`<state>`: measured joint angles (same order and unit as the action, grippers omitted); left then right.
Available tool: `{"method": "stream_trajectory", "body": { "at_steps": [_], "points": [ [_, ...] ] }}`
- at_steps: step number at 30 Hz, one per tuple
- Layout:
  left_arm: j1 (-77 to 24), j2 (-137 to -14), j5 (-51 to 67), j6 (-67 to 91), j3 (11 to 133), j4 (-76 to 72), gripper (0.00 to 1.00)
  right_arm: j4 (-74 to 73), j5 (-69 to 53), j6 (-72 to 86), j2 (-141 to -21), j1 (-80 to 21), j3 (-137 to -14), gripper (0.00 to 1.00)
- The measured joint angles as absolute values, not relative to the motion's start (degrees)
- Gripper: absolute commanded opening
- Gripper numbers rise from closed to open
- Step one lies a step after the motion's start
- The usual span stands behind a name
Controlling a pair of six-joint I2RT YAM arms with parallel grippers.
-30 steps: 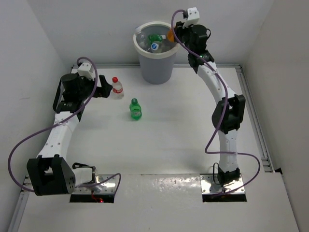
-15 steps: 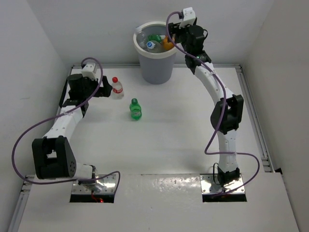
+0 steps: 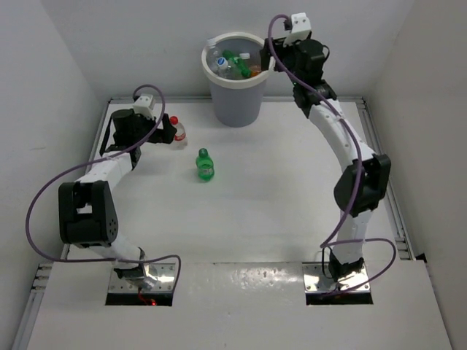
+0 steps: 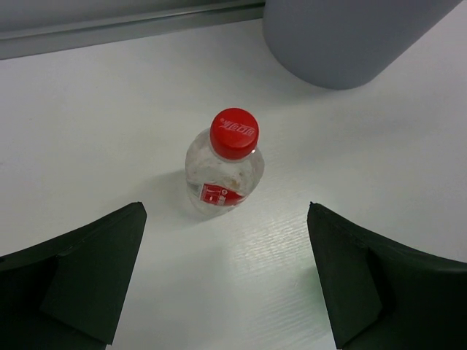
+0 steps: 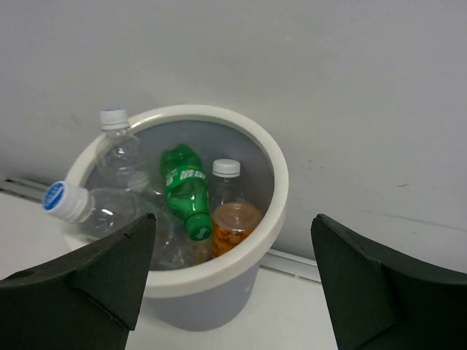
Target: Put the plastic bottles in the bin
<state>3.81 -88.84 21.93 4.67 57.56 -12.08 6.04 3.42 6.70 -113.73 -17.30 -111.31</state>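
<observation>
**A:** From the top, how far along is it?
**B:** Two are left on the table. The red-capped bottle [image 3: 176, 131] stands at the left gripper [image 3: 163, 135], and the green bottle [image 3: 205, 165] stands nearby. The others fill the bin [image 3: 206, 58].

**A:** Left wrist?
**B:** The fingers are spread wide with the bottle between them, untouched. That arm has closed in.

**A:** Right wrist?
**B:** The right gripper [image 3: 273, 52] is wide and empty. The orange bottle [image 5: 235, 222] it carried a second ago is now in the bin.

Left gripper [image 3: 160, 134] spread wide, held low, right gripper [image 3: 273, 57] spread wide, raised far forward
</observation>
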Motion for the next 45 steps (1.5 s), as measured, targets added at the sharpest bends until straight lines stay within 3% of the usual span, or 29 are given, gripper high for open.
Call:
{"method": "stream_trajectory", "body": {
  "at_steps": [6,9,11,12,15,16,19,26,33,37,44,45],
  "points": [
    [1.7,-96.7,23.1,4.5,62.2,-17.1,1.00,-0.6,-3.4,9.0,-99.0,-11.7,-101.4,0.85],
    [0.3,-101.2,22.6,4.3,64.8,-19.3,0.92,-4.5,-6.2,8.9,-92.0,-9.5,-95.1,0.85],
    [-0.5,-103.6,21.6,3.7,66.3,-19.6,0.75,-7.2,-8.1,8.6,-87.7,-9.1,-89.7,0.85],
    [-1.1,-105.1,21.0,3.3,67.4,-19.4,0.62,-8.8,-9.3,8.3,-84.9,-9.1,-85.5,0.85],
    [-2.0,-107.8,19.3,2.2,69.9,-19.2,0.43,-12.5,-10.7,7.4,-80.5,-9.1,-78.7,0.85],
    [-2.0,-107.9,19.0,2.0,69.9,-19.0,0.30,-14.0,-11.2,7.1,-79.1,-9.0,-76.4,0.85],
    [-2.0,-107.4,18.8,1.2,70.5,-18.3,0.08,-16.4,-12.0,6.5,-75.5,-8.6,-71.3,0.85],
    [-2.0,-101.0,19.6,1.9,83.8,-9.0,0.03,-18.9,-12.4,6.2,-64.3,-8.3,-59.0,0.84],
    [-5.3,-93.9,18.1,8.1,101.4,-25.0,0.03,-19.4,-12.5,7.9,-59.8,-8.3,-51.8,0.83],
    [-9.9,-101.7,17.8,12.4,114.1,-33.7,0.03,-20.2,-12.5,8.0,-59.4,-8.3,-51.3,0.82],
    [-16.6,-130.7,14.0,14.3,140.6,-34.1,0.03,-21.5,-12.6,7.2,-57.3,-8.3,-51.2,0.82],
    [-17.3,-133.8,13.1,14.1,141.5,-33.6,0.16,-21.8,-12.6,6.8,-56.9,-8.3,-51.2,0.82]
  ]
}}
